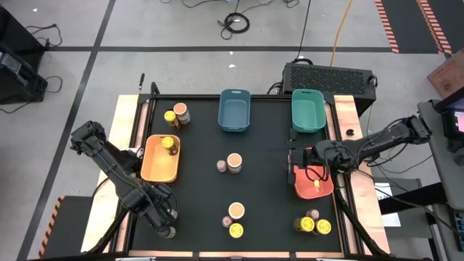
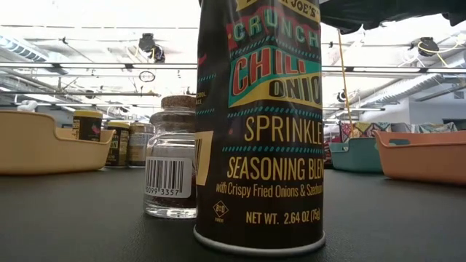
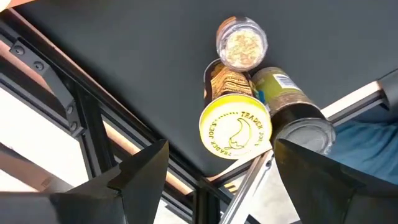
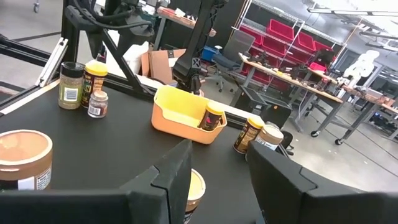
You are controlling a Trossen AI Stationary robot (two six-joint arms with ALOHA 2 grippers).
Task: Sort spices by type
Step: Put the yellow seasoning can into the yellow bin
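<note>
Bright, even overhead lighting; ceiling glare washes out low view; near jar slightly soft; shadows faint.

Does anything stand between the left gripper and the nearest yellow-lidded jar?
Nothing visible does. The yellow-lidded jar shows unobstructed ahead of the open left gripper. An olive jar crowds one side of it, and a tiny jar stands just beyond.

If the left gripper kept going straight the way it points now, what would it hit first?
Probably the yellow-lidded spice jar, centred ahead between the open left gripper fingers. Depth is unclear; the olive-labelled jar beside it sits nearly as close.
</note>
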